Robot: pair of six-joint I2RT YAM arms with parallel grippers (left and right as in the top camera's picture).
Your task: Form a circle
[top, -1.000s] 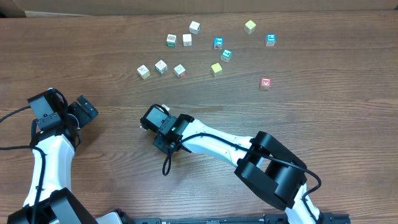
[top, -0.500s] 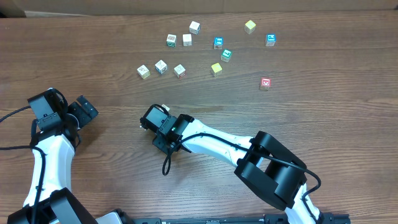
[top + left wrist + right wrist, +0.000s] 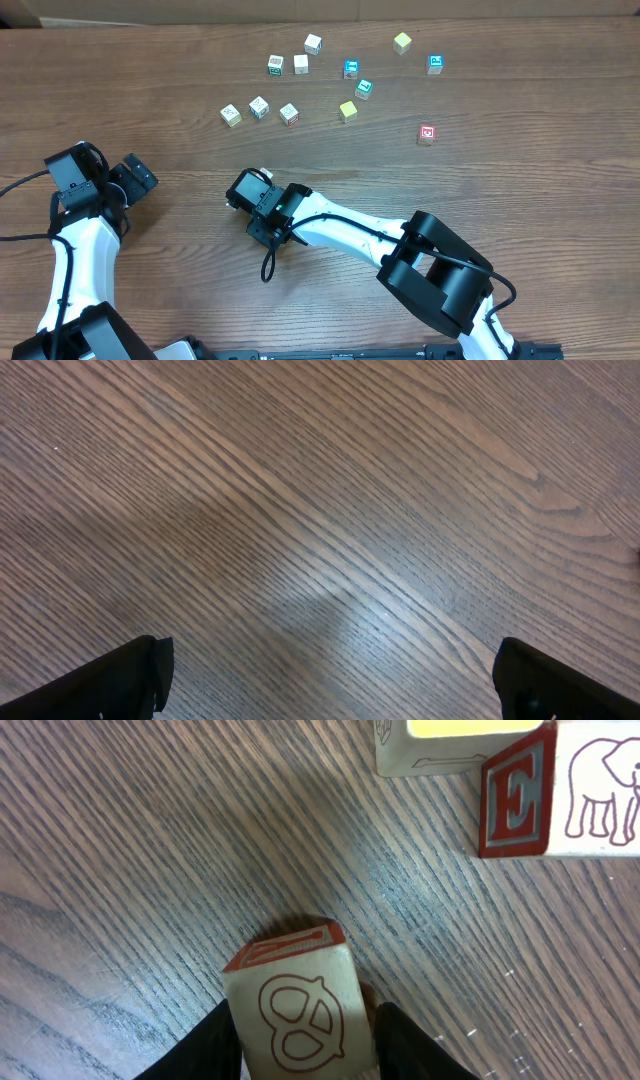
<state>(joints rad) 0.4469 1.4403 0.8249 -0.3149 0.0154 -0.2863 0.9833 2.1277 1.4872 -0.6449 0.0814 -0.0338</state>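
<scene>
Twelve loose blocks (image 3: 351, 69) lie scattered across the far part of the table (image 3: 520, 190), the rearmost ones near its back edge and one red-printed block (image 3: 427, 133) set apart to the right. A wide band of bare wood separates this scatter from the right gripper (image 3: 302, 1045), which sits near the table's middle at the end of an arm reaching in diagonally from the near right corner. Circle (image 3: 515, 805): hidden under that gripper in the overhead view; the right wrist view shows three of its blocks. Pretzel block (image 3: 300, 1015): tilted, lying between the two fingers, which sit close against both its sides; whether they clamp it or merely flank it cannot be told. Elephant block (image 3: 600, 790): at the upper right edge of the wrist view, red E face toward the pretzel block, an open patch of wood between the two. Yellow-topped block (image 3: 470, 730): touching the elephant block, cut off by the top edge. Left gripper (image 3: 330, 660): near the left side of the table, fingers spread wide apart with only bare wood between them, well clear of every block.
</scene>
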